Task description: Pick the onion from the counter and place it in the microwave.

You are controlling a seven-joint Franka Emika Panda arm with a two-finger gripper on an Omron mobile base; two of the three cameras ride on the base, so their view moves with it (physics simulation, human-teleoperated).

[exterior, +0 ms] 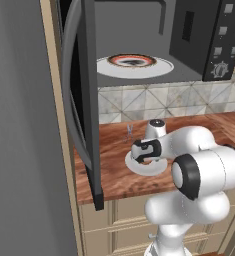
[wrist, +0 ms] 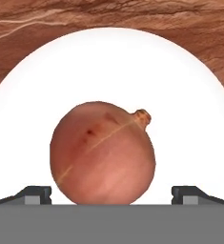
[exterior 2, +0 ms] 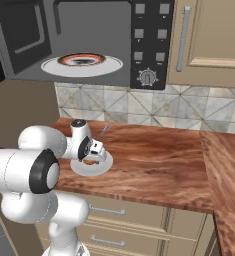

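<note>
Two dark fingertips (wrist: pixel 35 194) of my gripper (wrist: pixel 111 195) stand wide apart, one on each side of the onion (wrist: pixel 103 153), without clearly touching it, so my hand is spread and grasping nothing. I reach down over a white plate (wrist: pixel 189 119) on which the onion sits, near the counter's (exterior 2: pixel 159 160) left end, partway between its front edge and the tiled wall. My arm is folded low, elbow back toward the base, wrist bent down over the plate. Above the counter hangs the microwave (exterior 2: pixel 149 45), door (exterior: pixel 81 100) swung open, with a red-rimmed plate (exterior: pixel 134 64) inside.
</note>
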